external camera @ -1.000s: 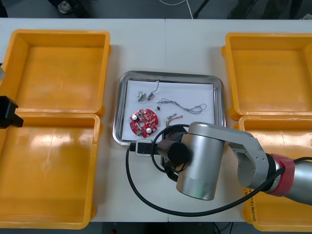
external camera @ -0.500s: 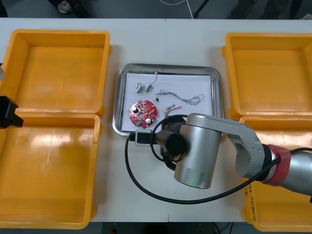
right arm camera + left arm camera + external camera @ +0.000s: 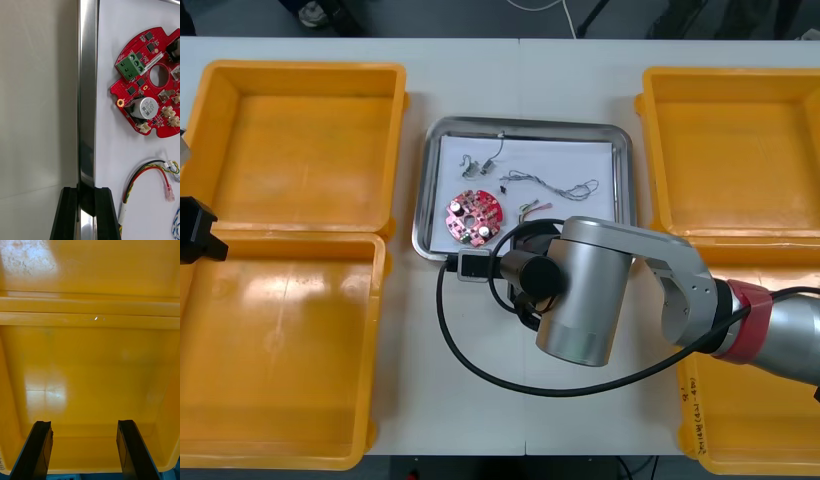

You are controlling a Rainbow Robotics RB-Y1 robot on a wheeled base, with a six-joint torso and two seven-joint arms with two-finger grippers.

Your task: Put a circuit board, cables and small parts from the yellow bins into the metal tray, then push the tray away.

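Pinching the metal tray (image 3: pixel 424 205) by its rim, your right gripper (image 3: pixel 86 192) has pushed it farther off: final step underway; left gripper (image 3: pixel 84 427) idles, spread.

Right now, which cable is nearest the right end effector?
The red and yellow cable, beside the right end effector gripping the tray rim; the blue and white cable lies farther.

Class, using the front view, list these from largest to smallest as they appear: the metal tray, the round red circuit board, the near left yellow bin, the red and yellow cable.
1. near left yellow bin
2. metal tray
3. round red circuit board
4. red and yellow cable
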